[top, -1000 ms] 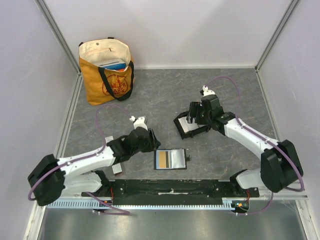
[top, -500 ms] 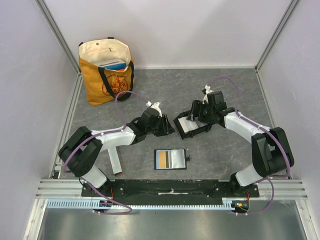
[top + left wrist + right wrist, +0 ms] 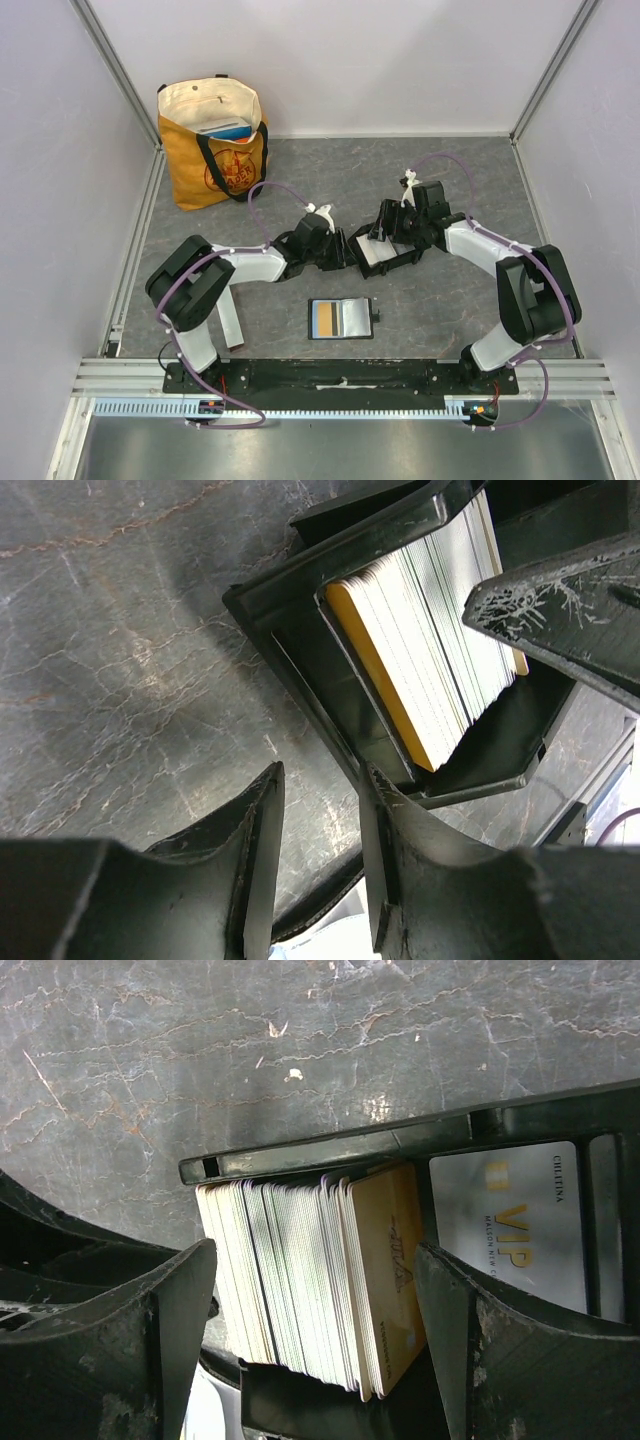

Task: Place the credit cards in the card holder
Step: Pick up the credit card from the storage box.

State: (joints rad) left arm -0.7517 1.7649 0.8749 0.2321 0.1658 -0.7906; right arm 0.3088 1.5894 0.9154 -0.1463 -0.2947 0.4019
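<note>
The card holder (image 3: 362, 243), a black tray, lies mid-table. One compartment holds a thick stack of credit cards (image 3: 300, 1280) on edge, with a gold card (image 3: 390, 1260) at its front. A pale VIP card (image 3: 510, 1225) lies flat in the other. My right gripper (image 3: 315, 1260) is open, a finger on each side of the stack; the top view shows this right gripper (image 3: 385, 232) over the tray. My left gripper (image 3: 322, 770) is open with only floor between its fingers, just outside the card holder's wall (image 3: 300, 610) and near the stack (image 3: 430, 650). Seen from above, the left gripper (image 3: 342, 252) is at the tray's left.
A flat black wallet (image 3: 342, 318) showing an orange and a grey card lies nearer the arm bases. An orange tote bag (image 3: 213, 140) stands at the back left. Pale walls close the table on three sides.
My left arm has swung from beside the wallet up and right to the tray's left side, its jaws narrowing. The right gripper has stayed over the tray.
</note>
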